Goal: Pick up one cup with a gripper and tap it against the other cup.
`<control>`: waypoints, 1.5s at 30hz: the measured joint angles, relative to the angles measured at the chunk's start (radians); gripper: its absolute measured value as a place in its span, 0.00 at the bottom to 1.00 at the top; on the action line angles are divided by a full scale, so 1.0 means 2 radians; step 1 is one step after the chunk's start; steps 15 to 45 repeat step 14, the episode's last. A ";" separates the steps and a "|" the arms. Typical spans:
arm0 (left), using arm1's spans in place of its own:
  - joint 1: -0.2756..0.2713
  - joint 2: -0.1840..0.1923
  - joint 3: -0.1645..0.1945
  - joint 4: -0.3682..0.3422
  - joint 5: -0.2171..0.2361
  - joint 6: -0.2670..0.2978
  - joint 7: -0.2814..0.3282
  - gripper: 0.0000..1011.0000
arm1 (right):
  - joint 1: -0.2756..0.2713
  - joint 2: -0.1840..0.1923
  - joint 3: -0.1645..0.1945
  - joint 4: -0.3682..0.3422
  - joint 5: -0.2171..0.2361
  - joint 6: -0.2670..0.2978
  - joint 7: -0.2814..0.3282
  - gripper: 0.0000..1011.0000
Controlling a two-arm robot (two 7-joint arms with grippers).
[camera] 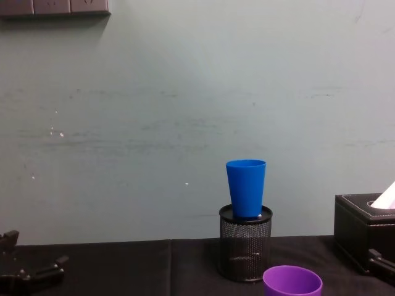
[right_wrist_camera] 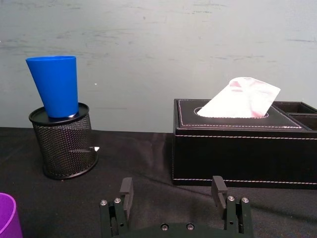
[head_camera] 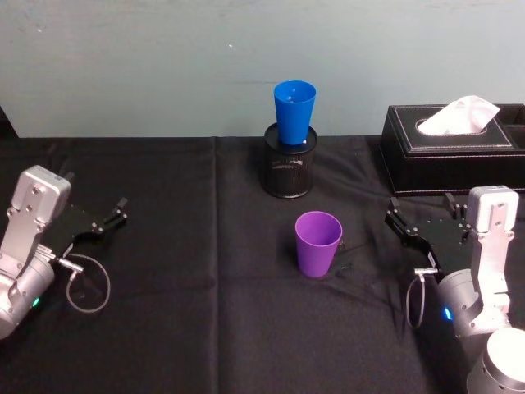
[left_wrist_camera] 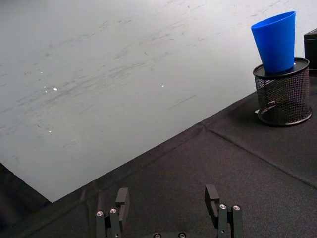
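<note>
Left of the wide-open right hand stands the purple cup; untouched.

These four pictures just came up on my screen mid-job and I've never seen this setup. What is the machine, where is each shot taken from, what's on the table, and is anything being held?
It is a robot with two arms, each ending in a two-fingered hand. One picture looks down from its head, one looks across the table from its chest, and two come from cameras on the wrists.

On the black tablecloth a purple cup stands upright near the middle. Behind it a blue cup stands upright on top of a black mesh pen holder. A black tissue box sits at the back right.

The left hand rests at the table's left side and the right hand at its right. Both are open and hold nothing; neither touches a cup.
</note>
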 joint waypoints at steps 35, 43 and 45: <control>0.000 0.000 0.000 0.000 0.000 0.000 0.000 0.99 | 0.000 0.000 0.000 0.000 0.000 0.000 0.000 0.99; 0.000 0.000 0.000 0.000 0.000 0.000 0.000 0.99 | 0.000 0.000 0.000 0.000 0.000 0.000 0.000 0.99; 0.000 0.000 0.000 0.000 0.000 0.000 0.000 0.99 | 0.000 0.000 0.000 0.000 0.000 0.000 0.000 0.99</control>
